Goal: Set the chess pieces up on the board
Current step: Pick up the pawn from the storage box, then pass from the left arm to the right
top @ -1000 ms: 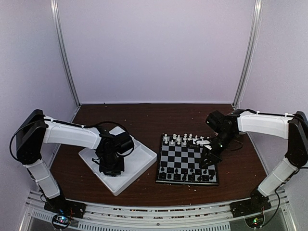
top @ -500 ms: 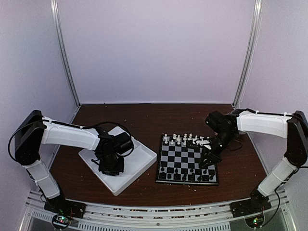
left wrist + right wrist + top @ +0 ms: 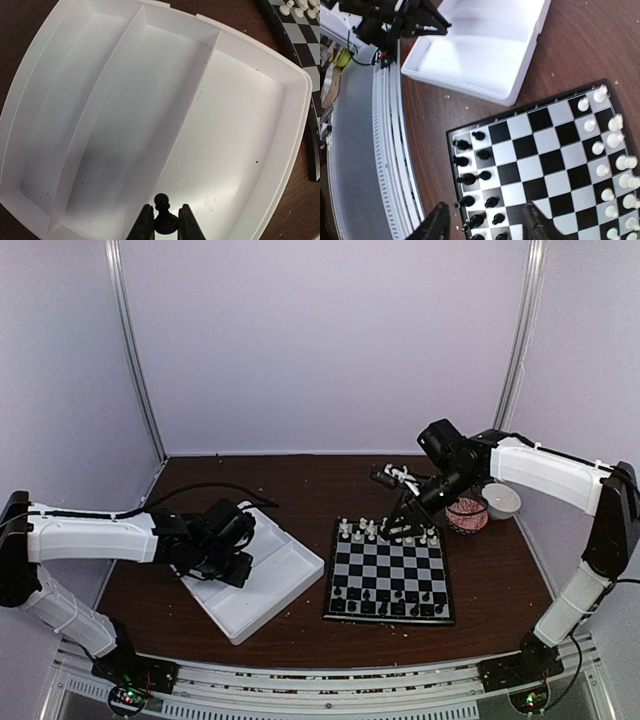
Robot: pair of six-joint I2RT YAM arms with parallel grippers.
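Note:
A black pawn, one of the chess pieces, is pinched at its base between my left gripper's fingers, above the white tray. In the top view the left gripper hangs over the tray's left part. The board lies right of the tray, with black pieces along its near rows. My right gripper is raised over the board's far side. Its jaws stand open and empty above the white pieces on the board.
White chess pieces fill the board's far rows. A small reddish bowl and a white cup stand right of the board. The tray has two dividing walls, and all its compartments look bare.
The right gripper has risen from the board's right side toward the far rows, and its jaws have opened. The left arm has drawn back leftward, its jaws now shut on a black pawn.

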